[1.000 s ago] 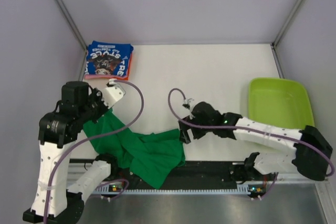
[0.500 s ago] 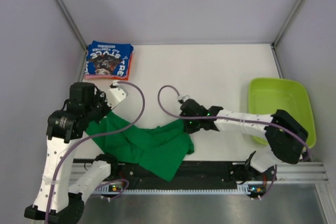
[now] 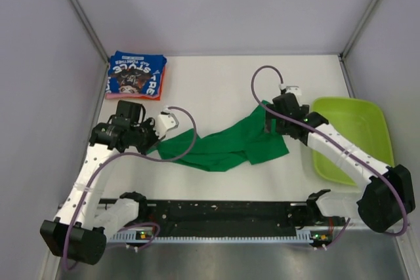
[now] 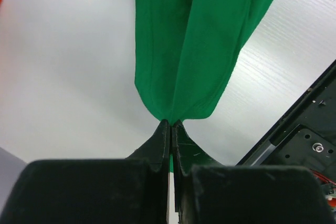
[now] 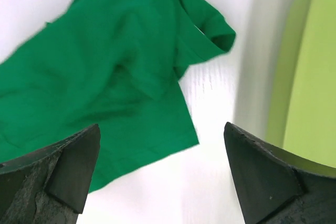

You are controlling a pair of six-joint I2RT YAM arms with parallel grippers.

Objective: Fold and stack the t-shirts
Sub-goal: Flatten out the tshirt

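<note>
Showing "TOGETHER": folded blue t-shirt (image 3: 136,75)

A white table (image 3: 216,90) fills the middle of the overhead view, closed in by pale grey walls (image 3: 216,4), with slanted metal posts (image 3: 79,11) at the upper left and upper right. A lime-green plastic tub (image 3: 351,129), shallow and rectangular with rounded corners, sits at the right edge of the table. Along the bottom of the frame runs a black rail (image 3: 249,211) with a white toothed strip (image 3: 230,233), and below it a band of brushed metal (image 3: 230,257).
</note>
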